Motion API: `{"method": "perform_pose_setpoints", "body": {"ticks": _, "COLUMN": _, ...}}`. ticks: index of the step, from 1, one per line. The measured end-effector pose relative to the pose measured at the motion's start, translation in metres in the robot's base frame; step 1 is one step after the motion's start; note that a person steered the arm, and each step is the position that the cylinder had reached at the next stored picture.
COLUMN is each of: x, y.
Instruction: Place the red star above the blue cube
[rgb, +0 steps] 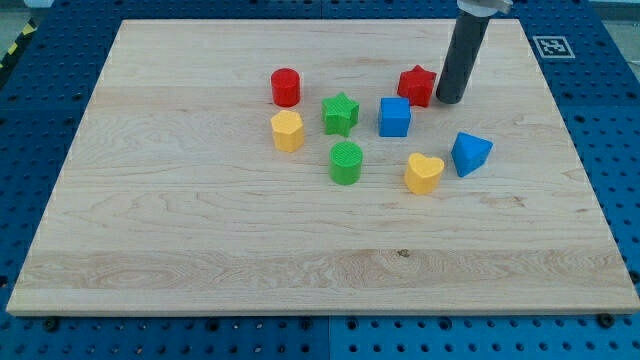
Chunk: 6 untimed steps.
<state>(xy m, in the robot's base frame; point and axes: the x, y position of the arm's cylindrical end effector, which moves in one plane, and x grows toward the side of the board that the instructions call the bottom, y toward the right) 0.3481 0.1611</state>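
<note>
The red star (416, 85) lies near the view's top, right of centre. The blue cube (395, 117) sits just below it and slightly to its left, a small gap between them. My tip (448, 100) is down on the board right beside the star's right edge, touching or nearly touching it. The dark rod rises from there to the view's top.
A red cylinder (285, 87), yellow hexagonal block (287, 131), green star (341, 113) and green cylinder (346, 162) lie left of the cube. A yellow heart (424, 173) and a blue triangular block (470, 153) lie below right. The wooden board (200, 260) rests on a blue pegboard.
</note>
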Motion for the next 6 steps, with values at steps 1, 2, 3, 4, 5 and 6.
{"method": "perform_pose_setpoints", "body": {"ticks": 1, "x": -0.016, "y": 0.002}}
{"method": "perform_pose_setpoints", "body": {"ticks": 2, "x": -0.016, "y": 0.002}}
{"method": "perform_pose_setpoints", "body": {"ticks": 3, "x": 0.004, "y": 0.003}}
{"method": "perform_pose_setpoints", "body": {"ticks": 4, "x": 0.006, "y": 0.003}}
{"method": "perform_pose_setpoints", "body": {"ticks": 5, "x": 0.006, "y": 0.003}}
{"method": "perform_pose_setpoints", "body": {"ticks": 6, "x": 0.006, "y": -0.013}}
